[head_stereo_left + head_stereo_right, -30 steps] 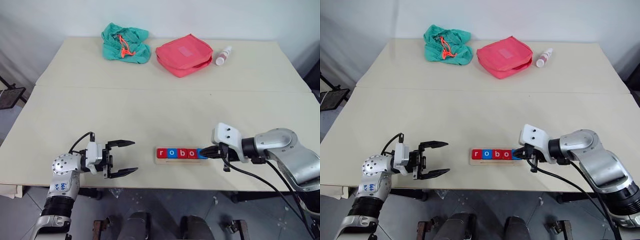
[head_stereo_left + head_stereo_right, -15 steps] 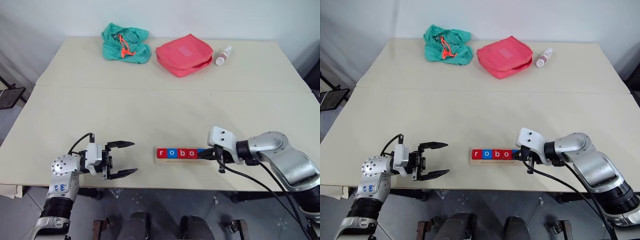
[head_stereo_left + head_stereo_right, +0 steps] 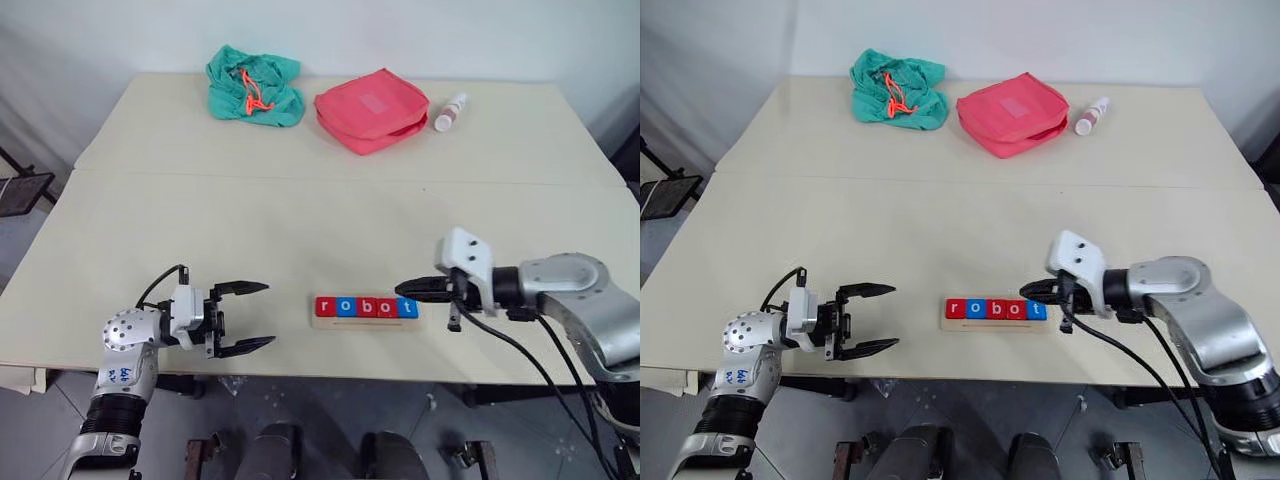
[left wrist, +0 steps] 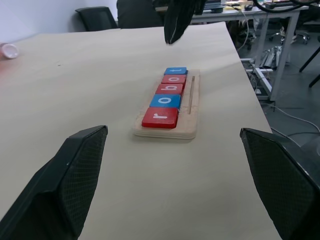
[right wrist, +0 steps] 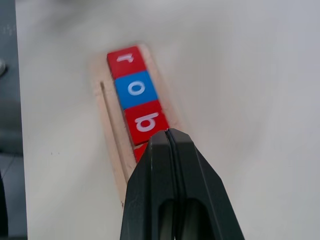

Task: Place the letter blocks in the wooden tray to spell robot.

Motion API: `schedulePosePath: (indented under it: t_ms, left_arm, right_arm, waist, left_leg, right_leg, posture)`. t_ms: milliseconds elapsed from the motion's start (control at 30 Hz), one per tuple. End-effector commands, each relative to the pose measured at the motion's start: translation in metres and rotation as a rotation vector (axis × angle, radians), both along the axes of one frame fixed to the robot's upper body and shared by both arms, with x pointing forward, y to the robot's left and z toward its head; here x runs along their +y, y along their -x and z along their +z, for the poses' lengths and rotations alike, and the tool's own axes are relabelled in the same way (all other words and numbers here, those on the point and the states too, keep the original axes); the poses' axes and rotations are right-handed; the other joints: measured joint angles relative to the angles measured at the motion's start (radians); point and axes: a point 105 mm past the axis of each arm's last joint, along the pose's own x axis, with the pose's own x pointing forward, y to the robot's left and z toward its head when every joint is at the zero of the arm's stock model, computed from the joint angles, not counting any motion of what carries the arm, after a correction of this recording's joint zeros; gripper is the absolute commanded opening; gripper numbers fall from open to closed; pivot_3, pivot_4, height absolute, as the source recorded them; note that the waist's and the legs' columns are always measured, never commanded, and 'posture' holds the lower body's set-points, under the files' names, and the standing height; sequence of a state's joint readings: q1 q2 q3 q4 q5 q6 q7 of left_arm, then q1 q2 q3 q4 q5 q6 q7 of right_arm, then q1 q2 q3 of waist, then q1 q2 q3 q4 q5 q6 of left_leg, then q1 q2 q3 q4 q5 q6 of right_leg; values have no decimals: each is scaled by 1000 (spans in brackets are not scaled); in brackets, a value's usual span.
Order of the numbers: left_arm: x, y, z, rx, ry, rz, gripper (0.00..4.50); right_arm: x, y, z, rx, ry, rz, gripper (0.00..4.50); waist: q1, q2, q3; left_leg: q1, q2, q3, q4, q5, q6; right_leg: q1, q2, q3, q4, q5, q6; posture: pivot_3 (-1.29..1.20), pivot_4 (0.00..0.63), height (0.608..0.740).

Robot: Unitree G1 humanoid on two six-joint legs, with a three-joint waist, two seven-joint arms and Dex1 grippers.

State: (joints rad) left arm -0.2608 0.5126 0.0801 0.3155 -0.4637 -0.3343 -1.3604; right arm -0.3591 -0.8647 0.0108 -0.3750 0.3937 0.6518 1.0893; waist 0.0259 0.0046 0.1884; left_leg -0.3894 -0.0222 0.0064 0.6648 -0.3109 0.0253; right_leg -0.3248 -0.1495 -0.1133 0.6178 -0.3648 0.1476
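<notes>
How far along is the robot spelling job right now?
Looks done: all five letter blocks lie in the wooden tray, reading r, o, b, o, t, coloured red, blue, red, red, blue. In hand: nothing; the right gripper is shut and empty, just above the t end, while the left gripper is open, off to the tray's left. Left: probably only pulling the arms away.

**Room and furnishings**

Pale beige table (image 3: 300, 210), two tops butted along one seam, set against a plain white wall (image 3: 400, 30). Grey tiled floor (image 3: 30, 420) below the table's near edge. Black chair (image 3: 20, 190) left of the table. Further desks and chairs (image 4: 250, 15) beyond the table's end.
</notes>
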Motion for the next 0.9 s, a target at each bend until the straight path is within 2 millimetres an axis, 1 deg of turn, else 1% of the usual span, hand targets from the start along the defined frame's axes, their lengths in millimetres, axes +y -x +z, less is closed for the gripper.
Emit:
schedulePosePath:
  t_ms: [33,100,167,200,300,433,467,600,800,900]
  left_arm:
    - [10,-7,5,-28,-50,85,4500]
    - [14,-12,5,-53,-78,122,4500]
    - [16,-18,10,-73,-72,173,4500]
    - [17,-20,12,-78,-67,186,4500]
    - [23,-22,17,-72,-46,218,4500]
    - [31,-24,21,-73,-30,256,4500]
    - [33,-23,22,-74,-26,260,4500]
    - [46,-18,23,-77,-27,298,4500]
    - [53,-17,23,-67,-26,310,4500]
    - [53,-13,23,-83,-29,277,4500]
  right_arm:
    - [-29,2,6,-73,-11,23,347]
    - [-46,2,0,-60,-6,29,844]
    - [-60,-1,-3,-64,-23,30,1534]
    - [-64,-2,-3,-69,-30,35,1951]
    - [-80,-6,-14,-43,-28,21,2949]
    - [-95,-9,-26,-12,-42,7,4306]
    - [-98,-9,-29,-4,-46,3,4460]
    - [-110,-8,-42,16,-33,11,4460]
    - [-121,-15,-44,10,-37,-15,4460]
    - [-126,-19,-43,3,-43,-41,4460]
  waist:
    - [0,0,0]
    - [-2,0,0]
    - [-3,0,0]
    - [-3,0,0]
    - [-6,0,0]
    - [-5,0,0]
    - [-5,0,0]
    - [-5,0,0]
    - [-4,0,0]
    - [-4,0,0]
  left_leg:
    - [0,0,0,0,0,0]
    - [0,0,1,0,0,0]
    - [1,0,2,0,0,0]
    - [1,1,2,0,0,0]
    - [1,1,2,0,0,0]
    - [1,1,2,0,0,0]
    - [1,1,2,0,0,0]
    - [1,1,2,0,0,0]
    - [1,1,3,0,0,0]
    - [1,1,2,0,0,0]
  right_leg:
    - [0,0,0,0,0,0]
    - [0,0,0,0,0,0]
    - [0,0,0,0,0,0]
    - [0,0,0,0,0,0]
    - [0,0,0,0,0,0]
    - [0,0,-1,0,0,0]
    - [0,0,-1,0,0,0]
    - [0,0,-1,0,0,0]
    - [0,0,-1,0,0,0]
    - [0,0,-1,0,0,0]
  posture:
    - [0,150,740]
    - [0,150,740]
    - [0,150,740]
    - [0,150,740]
    - [0,150,740]
    - [0,150,740]
    - [0,150,740]
    - [0,150,740]
    - [0,150,740]
    - [0,150,740]
